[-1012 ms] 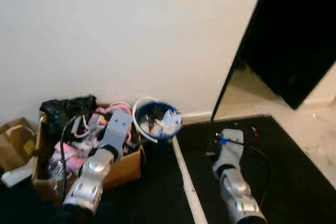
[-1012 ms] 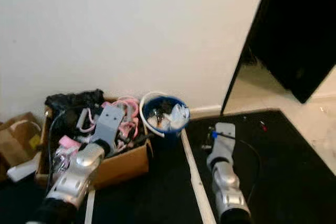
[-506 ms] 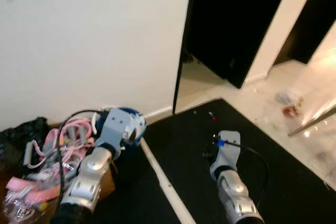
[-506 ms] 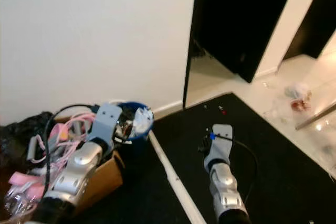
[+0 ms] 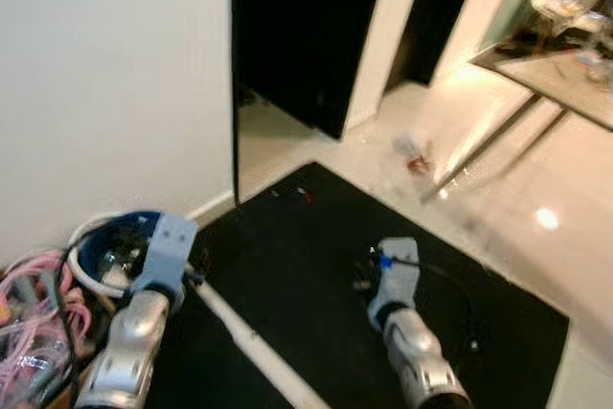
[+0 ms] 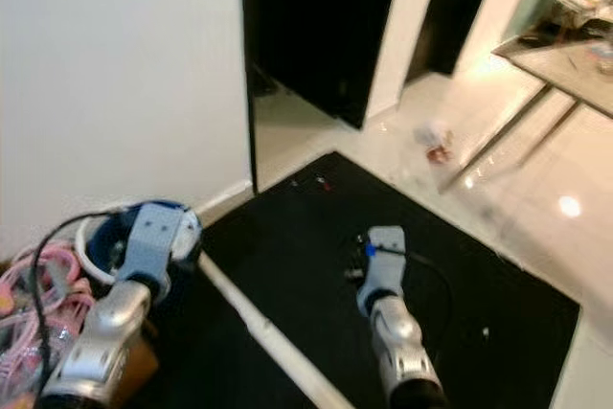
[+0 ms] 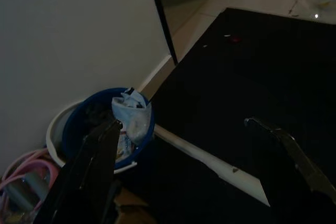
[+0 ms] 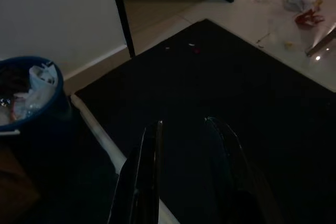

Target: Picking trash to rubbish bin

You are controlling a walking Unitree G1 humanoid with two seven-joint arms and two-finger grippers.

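My left gripper hangs with its jaws spread wide and nothing between them, one finger close over the blue rubbish bin, the other out over the black mat. My right gripper has its jaws parted only a little, also holding nothing, pointed down at that same mat. In the head views both silver arms are low in front of me, the left arm beside the bin and the right arm over the middle of the mat. The bin stands against the white wall, already holding crumpled white paper, with a tangle of pink cords just beside it. A pale strip runs across the floor at the mat's edge near the bin. The trash I judge to be next lies well apart from me: a small clump of wrapper with something red on the shiny tile floor past the mat, near the slanted legs of a counter. The risks are in getting there, I think. The tiles glare, so I may misjudge where the clump sits; the mat's far edge or the pale strip could catch a foot; and the crumpled piece is light, so barely parted jaws could push it away.
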